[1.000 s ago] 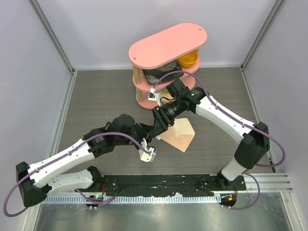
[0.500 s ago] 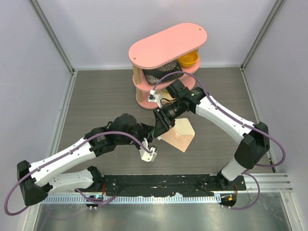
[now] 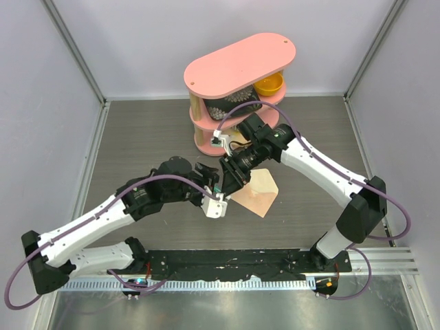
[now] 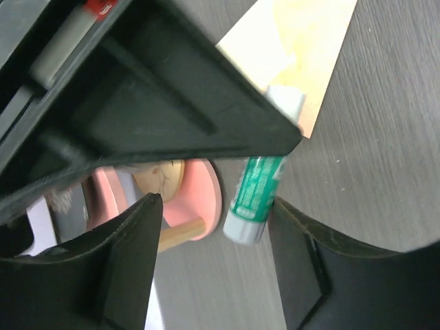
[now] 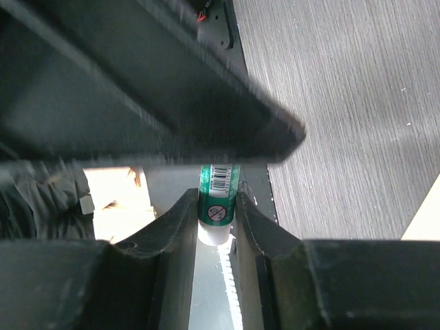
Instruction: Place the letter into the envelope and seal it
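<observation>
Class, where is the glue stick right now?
In the right wrist view, the glue stick is clamped by the right gripper, mid-table, between the open jaws of the left gripper, just left of the envelope.

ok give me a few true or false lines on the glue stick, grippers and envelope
1. The right gripper is shut on the glue stick. True.
2. The left gripper clamps the glue stick. False: its jaws stand open.
3. The envelope lies on the table. True.
4. The yellow bowl sits on the table by the envelope. False: it is inside the pink shelf.
</observation>
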`<state>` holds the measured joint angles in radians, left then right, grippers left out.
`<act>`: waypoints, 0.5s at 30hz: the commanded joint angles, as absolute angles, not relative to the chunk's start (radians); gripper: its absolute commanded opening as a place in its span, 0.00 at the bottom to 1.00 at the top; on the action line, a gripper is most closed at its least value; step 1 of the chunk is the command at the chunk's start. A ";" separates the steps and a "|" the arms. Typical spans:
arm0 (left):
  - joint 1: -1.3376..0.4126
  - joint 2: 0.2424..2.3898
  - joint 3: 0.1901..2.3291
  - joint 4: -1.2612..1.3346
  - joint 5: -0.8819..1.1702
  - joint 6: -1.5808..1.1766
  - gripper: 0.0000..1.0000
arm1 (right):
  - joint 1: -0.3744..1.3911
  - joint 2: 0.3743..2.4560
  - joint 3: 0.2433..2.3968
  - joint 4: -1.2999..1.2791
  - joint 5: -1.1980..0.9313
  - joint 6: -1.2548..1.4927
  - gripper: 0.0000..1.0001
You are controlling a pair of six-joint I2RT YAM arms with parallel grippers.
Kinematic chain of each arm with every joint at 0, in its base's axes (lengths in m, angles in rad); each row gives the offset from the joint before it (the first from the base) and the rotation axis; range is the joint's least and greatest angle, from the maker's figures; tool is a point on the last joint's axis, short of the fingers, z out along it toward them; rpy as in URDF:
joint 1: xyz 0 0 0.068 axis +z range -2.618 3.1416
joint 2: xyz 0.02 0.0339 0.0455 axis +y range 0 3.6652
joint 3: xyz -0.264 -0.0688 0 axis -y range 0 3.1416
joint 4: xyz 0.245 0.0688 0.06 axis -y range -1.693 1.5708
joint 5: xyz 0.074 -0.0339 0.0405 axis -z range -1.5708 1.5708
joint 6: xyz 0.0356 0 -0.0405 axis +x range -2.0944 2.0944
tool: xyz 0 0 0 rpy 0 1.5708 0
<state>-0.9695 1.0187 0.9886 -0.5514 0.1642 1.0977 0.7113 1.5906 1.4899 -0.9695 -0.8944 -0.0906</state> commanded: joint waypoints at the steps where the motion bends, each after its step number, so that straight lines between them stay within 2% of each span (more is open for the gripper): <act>1: -0.898 0.937 1.040 -0.587 0.233 0.884 0.67 | 0.703 1.519 1.542 -1.017 -0.893 -0.176 0.01; 9: -0.755 0.827 1.042 -0.673 0.585 0.561 0.65 | 0.698 1.457 1.543 -1.081 -0.922 -0.340 0.01; 15: -0.738 0.801 1.003 -0.507 0.739 0.413 0.63 | 0.742 1.439 1.568 -1.094 -0.937 -0.394 0.01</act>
